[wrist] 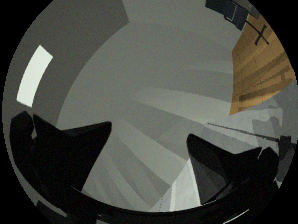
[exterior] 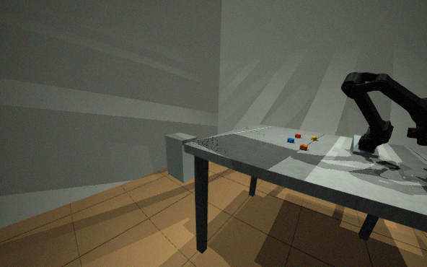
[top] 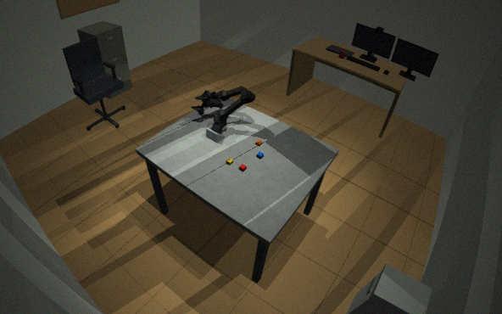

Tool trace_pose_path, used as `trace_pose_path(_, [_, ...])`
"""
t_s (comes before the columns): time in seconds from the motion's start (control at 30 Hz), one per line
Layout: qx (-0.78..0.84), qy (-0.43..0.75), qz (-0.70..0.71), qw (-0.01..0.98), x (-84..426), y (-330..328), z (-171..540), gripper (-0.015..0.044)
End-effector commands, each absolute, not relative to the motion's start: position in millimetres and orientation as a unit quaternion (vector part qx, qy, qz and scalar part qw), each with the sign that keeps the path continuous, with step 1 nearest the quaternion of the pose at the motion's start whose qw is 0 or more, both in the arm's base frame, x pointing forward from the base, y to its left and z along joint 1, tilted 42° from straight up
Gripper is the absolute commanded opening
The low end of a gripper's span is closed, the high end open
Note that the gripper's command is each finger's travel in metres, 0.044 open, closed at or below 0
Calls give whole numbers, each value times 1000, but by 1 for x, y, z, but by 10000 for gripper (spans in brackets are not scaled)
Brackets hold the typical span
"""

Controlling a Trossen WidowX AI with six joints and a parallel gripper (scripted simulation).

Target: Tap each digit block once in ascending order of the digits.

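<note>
Four small blocks sit in a loose cluster on the grey tabletop (top: pixel 271 204), all apart from one another: the orange block (top: pixel 259 142) lies farthest toward the back, the blue block (top: pixel 259 155) just in front of it, the red block (top: pixel 242 167) nearer the front, and the yellow block (top: pixel 230 161) beside the red one, toward the arm's base. The digits on them are too small to read in any view. The black arm (top: pixel 231 108) stands on its pale base (top: pixel 214 135) near the tabletop's rear edge and is folded back, away from the blocks, so that the end effector (top: pixel 203 102) hangs out past that edge, well apart from all four. Its fingers stand wide open with nothing between them; in the wrist view they frame only grey wall, a patch of wooden floor and a dark office chair (wrist: pixel 226 8). In the exterior view the blocks lie in the same cluster on the tabletop (exterior: pixel 252 151), with the arm (exterior: pixel 375 104) arched over its base at the right, the end effector cut off by the picture's edge there.
</note>
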State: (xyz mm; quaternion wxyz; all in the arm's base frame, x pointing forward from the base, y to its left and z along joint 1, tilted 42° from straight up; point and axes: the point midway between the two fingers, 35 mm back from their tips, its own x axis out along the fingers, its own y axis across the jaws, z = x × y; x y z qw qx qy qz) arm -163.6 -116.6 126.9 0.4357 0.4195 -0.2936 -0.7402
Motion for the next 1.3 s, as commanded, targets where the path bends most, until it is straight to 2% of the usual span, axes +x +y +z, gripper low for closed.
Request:
trace_pose_path(0.0, [419, -294, -741, 434, -164, -116, 127, 400])
trace_pose_path(0.17, [391, -310, -782, 372, -189, -88, 137, 400])
trace_pose_path(0.4, [319, -341, -859, 208, -227, -4, 164, 400])
trace_pose_path(0.63, [239, -360, -901, 27, -228, 92, 196, 400])
trace_pose_path(0.93, [124, -340, -908, -210, -170, 207, 246, 400])
trace_pose_path(1.27, [7, -308, -827, -470, -47, 281, 296, 400])
